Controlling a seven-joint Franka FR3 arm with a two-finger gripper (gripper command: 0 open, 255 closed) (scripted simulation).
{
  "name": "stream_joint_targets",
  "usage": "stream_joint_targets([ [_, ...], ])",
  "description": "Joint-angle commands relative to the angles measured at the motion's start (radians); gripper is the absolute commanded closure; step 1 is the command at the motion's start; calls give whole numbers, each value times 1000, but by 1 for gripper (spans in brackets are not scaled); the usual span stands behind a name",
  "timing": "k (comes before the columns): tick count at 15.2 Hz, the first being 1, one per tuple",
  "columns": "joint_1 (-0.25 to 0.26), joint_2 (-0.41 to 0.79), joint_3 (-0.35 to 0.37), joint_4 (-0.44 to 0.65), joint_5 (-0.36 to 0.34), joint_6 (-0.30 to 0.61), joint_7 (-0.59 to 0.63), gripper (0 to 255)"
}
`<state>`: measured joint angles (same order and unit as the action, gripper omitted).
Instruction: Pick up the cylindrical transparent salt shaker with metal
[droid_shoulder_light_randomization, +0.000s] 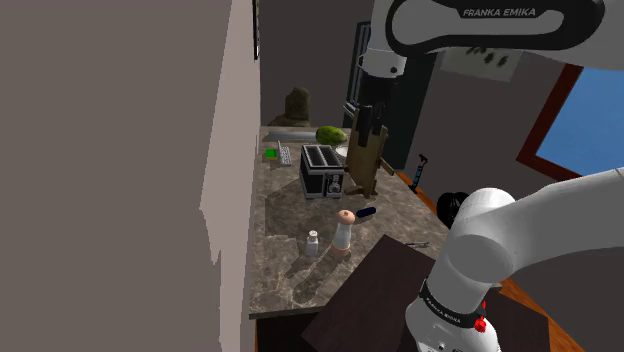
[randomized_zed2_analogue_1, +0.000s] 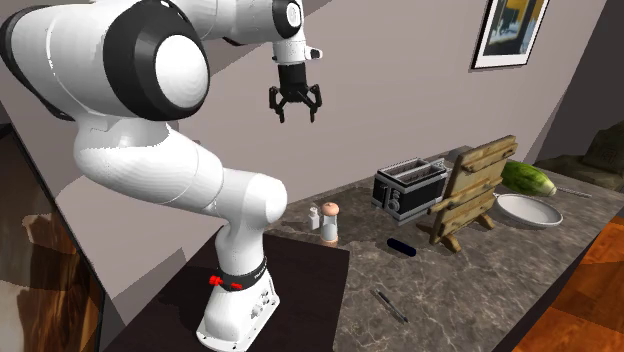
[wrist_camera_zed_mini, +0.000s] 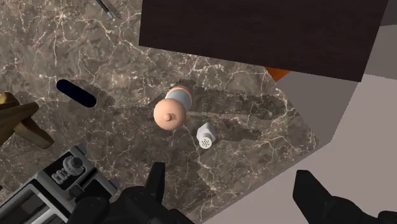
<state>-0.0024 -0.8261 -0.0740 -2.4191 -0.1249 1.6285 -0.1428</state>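
We've got the gripper (randomized_zed2_analogue_1: 295, 103) hanging high above the counter (wrist_camera_zed_mini: 127, 57), fingers spread wide, nothing between them. Well below it stands the salt shaker (wrist_camera_zed_mini: 205, 136): small, pale, with a perforated cap, upright on the marble, just beside a taller tan-topped grinder (wrist_camera_zed_mini: 172, 111) and nearer the wall. We judge nothing is done yet: descent, centring, closing and lift all remain.

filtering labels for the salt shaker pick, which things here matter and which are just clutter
Job: salt shaker, gripper, open.
Clutter: peach-topped mill, toaster, wooden rack, plate, green melon, dark blue capsule.
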Motion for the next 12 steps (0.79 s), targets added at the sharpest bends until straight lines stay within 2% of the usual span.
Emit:
stream_joint_targets([
  [1, 0, 0, 0, 0, 0, 0, 0, 0],
  [7, -27, -7, -11, -210, -58, 236, 29, 0],
  [12, -63, 47, -25, -351, -119, 458, 63, 0],
])
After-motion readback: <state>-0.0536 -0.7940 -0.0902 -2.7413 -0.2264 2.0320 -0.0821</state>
